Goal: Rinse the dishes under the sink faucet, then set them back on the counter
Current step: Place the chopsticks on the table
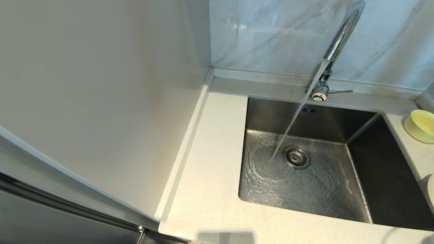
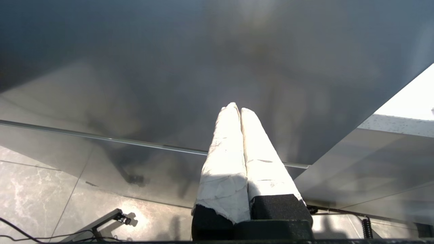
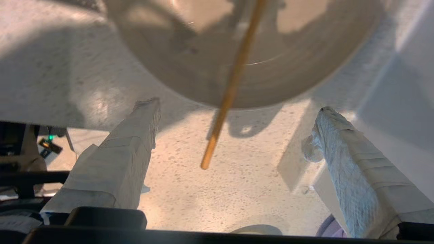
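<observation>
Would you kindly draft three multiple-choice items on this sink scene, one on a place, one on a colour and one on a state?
1. Where does the small bowl stand?
A. on the sink floor
B. on the counter to the right of the sink
C. under the running water

2. What colour is that bowl?
A. pale yellow
B. dark blue
C. red

3. How does the right gripper stand?
A. shut on the faucet lever
B. shut on a dish
C. open, holding nothing

Answers:
1 B: the head view shows the bowl on the speckled worktop beside the basin's right rim.
2 A: its sides and inside look pale yellow.
3 C: the right wrist view shows the fingers wide apart over the counter, with a cream-white dish and a thin wooden stick ahead, not gripped.

The left gripper is shut and parked away from the sink; water runs from the faucet.
</observation>
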